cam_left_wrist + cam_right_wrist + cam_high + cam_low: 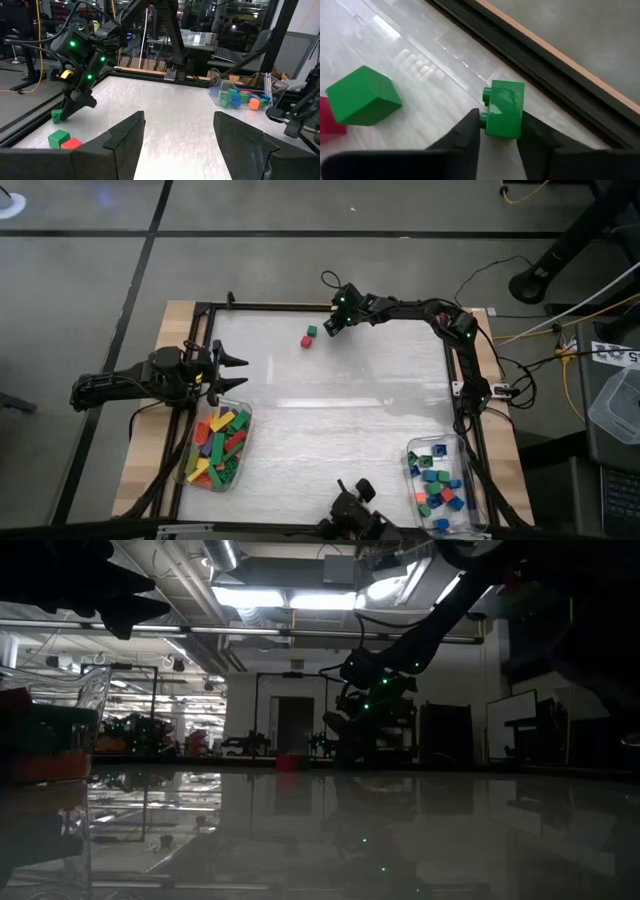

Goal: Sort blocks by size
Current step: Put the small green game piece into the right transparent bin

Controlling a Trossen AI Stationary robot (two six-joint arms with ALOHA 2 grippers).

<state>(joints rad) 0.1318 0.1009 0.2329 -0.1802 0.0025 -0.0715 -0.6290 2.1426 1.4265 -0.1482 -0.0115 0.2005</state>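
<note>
The right gripper [499, 131] is reaching to the far edge of the tabletop [330, 410], its jaws narrowing around a small green block [504, 115] and touching both its sides. A green cube [362, 96] and a red block [306, 341] are lying nearby. The left gripper [236, 372] is hovering with jaws spread wide, holding nothing, above a tub [190, 470] of long blocks.

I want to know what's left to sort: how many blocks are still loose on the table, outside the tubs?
3: a green block between the right gripper fingers by the far rail, plus a green cube and a red block touching nearby.
</note>
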